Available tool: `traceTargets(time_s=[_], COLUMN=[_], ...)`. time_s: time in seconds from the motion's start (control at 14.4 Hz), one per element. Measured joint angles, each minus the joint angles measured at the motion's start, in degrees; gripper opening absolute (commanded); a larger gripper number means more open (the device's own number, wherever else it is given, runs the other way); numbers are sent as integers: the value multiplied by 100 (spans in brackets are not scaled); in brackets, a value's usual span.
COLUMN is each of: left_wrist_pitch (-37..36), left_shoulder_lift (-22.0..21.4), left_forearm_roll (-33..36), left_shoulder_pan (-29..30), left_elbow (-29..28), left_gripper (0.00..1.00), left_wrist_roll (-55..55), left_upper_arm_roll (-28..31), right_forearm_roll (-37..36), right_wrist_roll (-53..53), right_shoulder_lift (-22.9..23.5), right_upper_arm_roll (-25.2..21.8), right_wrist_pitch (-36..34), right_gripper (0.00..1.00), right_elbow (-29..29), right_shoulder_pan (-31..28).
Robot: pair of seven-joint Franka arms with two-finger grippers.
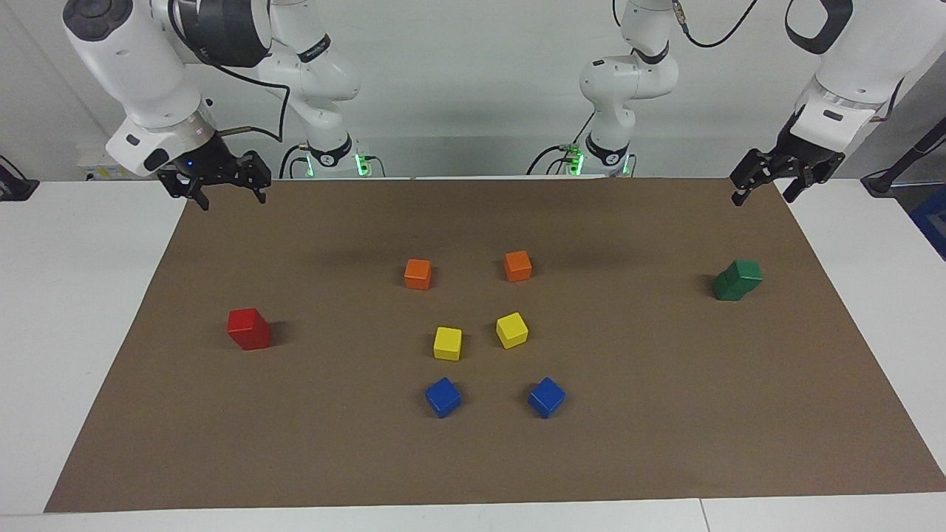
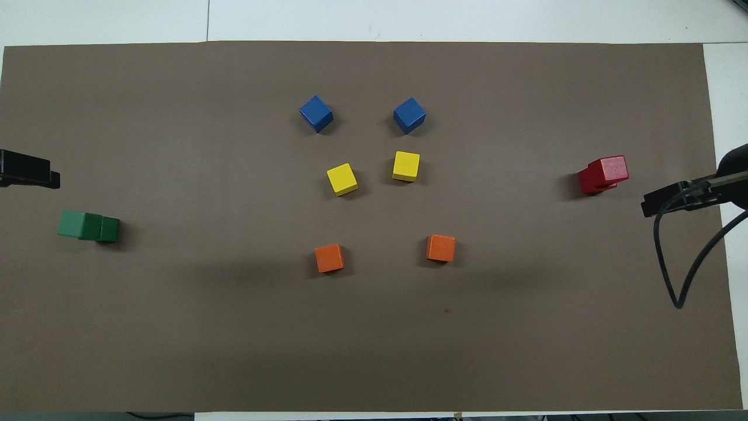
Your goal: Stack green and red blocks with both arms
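Two red blocks stand stacked [image 1: 248, 329] toward the right arm's end of the mat; the stack also shows in the overhead view [image 2: 605, 174]. Two dark green blocks stand stacked [image 1: 737, 280] toward the left arm's end, the upper one slightly turned; this stack shows in the overhead view too [image 2: 87, 226]. My right gripper [image 1: 231, 196] is open and empty, raised over the mat's edge at the robots' end, well clear of the red stack. My left gripper [image 1: 761, 195] is open and empty, raised over the mat's corner, clear of the green stack.
Two orange cubes [image 1: 417, 273] [image 1: 517, 265], two yellow cubes [image 1: 447, 343] [image 1: 511, 329] and two blue cubes [image 1: 443, 397] [image 1: 546, 397] sit in the middle of the brown mat [image 1: 665, 414]. White table borders the mat.
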Motion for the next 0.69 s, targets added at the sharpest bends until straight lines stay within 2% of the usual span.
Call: traceTargets(time_s=[0.69], left_wrist_pitch=[0], left_shoulder_lift=[0], left_forearm_roll=[0], left_shoulder_pan=[0], left_elbow=[2], left_gripper=[100], left_wrist_roll=[-1], left_upper_arm_roll=[0], right_forearm_roll=[0], right_wrist_roll=[187], right_shoulder_lift=[107], right_upper_arm_roll=[0], right_wrist_pitch=[0], right_gripper=[100], right_elbow=[94], right_shoulder_pan=[0])
